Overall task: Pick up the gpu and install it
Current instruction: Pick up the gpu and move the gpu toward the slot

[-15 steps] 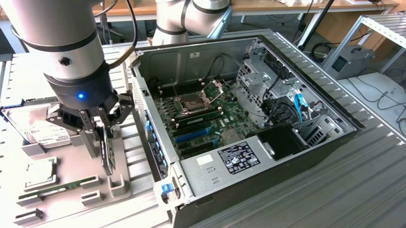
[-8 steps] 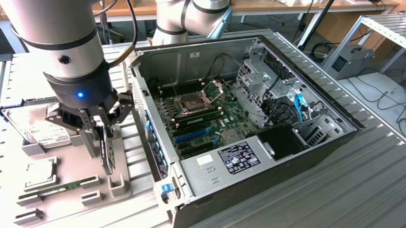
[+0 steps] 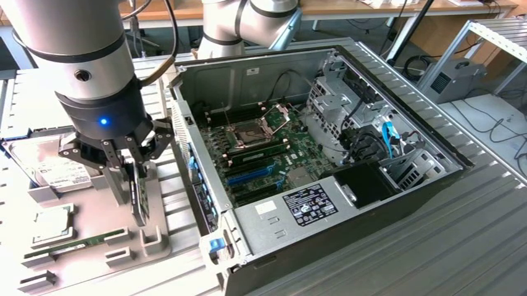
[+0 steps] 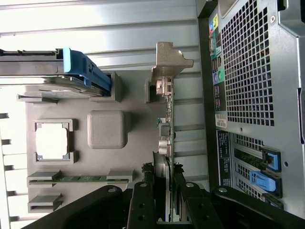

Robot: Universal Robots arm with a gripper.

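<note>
Jaws clamped on the gpu point(image 3: 138, 197), which stands upright and edge-on at nine o'clock over the grey holder tray point(image 3: 86, 274); the open computer case point(image 3: 354, 237) lies at three o'clock. Best practice, judged: keep the card vertical and the grip untwisted.

1. In the exterior view we look from high up and off to one side, angled down on the pincer point(image 3: 134, 177), the parts tray point(image 3: 78, 271) beneath it and the open computer case point(image 3: 354, 228) beside it. We stand well back.
2. In the wrist view we look from close in, straight down along the pincer point(image 4: 163, 179).
3. Both views share the gpu point(image 3: 138, 203) point(image 4: 167, 114) at the pincer, the parts tray point(image 4: 138, 157) below it and the computer case point(image 4: 248, 71) wall beside it.
</note>
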